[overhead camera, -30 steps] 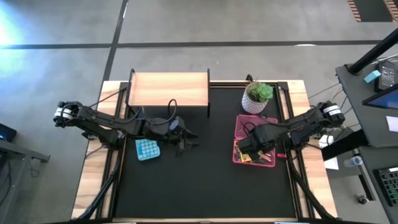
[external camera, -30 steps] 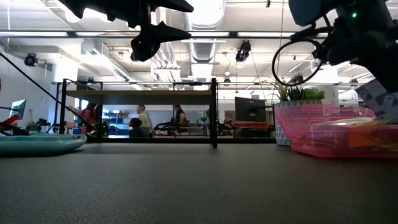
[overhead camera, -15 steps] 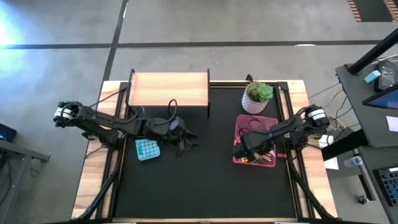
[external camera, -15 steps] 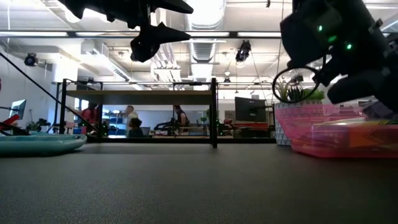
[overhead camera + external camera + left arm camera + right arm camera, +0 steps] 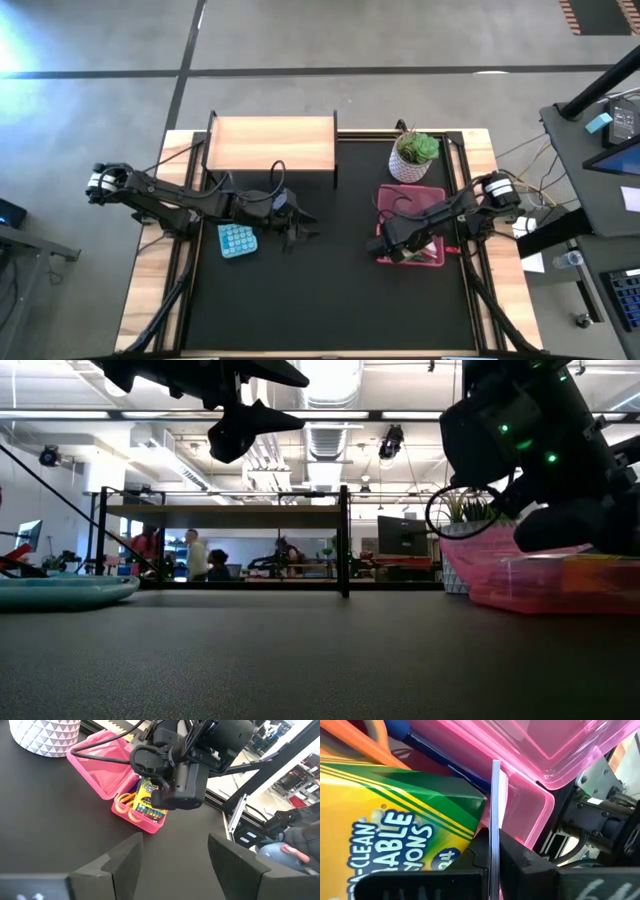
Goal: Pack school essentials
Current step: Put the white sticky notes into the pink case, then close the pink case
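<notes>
Pink pencil case point(image 5: 432, 196) sits open on the right of the table, just in front of the potted plant point(image 5: 413, 155). Your right gripper point(image 5: 492, 852) is down inside it, fingers pinched on a thin white card point(image 5: 495, 815) held edge-on, pressed against the crayon box point(image 5: 395, 827); a pair of orange scissors point(image 5: 367, 737) lies beyond. Your left gripper point(image 5: 172, 857) hangs open over the table's left middle, beside a teal tray point(image 5: 236, 240). A wooden shelf point(image 5: 270, 146) stands behind.
</notes>
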